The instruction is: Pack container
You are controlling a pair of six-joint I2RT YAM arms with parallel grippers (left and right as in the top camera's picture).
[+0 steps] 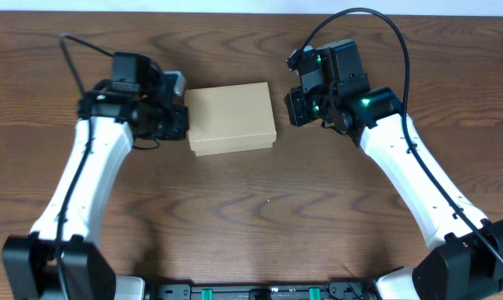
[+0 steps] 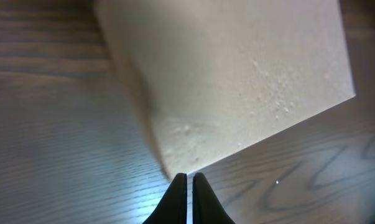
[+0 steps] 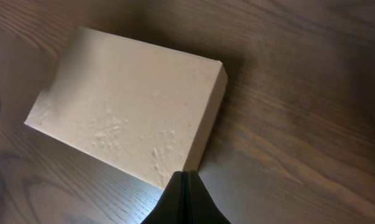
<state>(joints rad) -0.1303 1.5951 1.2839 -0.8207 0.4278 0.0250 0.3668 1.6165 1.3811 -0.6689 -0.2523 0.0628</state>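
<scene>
Overhead, a small tan rectangular cardboard box (image 1: 232, 118) is seen closed on the dark wooden tabletop (image 1: 268, 208), between the arms. Only the wrist views resolve the jaws: left end effector (image 2: 189, 180) pinched shut, empty, by a box corner; right end effector (image 3: 184, 177) likewise.

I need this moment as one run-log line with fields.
container: closed, flat on table | left gripper: shut, empty, by container's left end | right gripper: shut, empty, by container's right end

Overhead camera looks straight down on the table (image 1: 251, 225); both wrist cameras peer close, from opposite ends, at the same cardboard box (image 1: 231, 118).
</scene>
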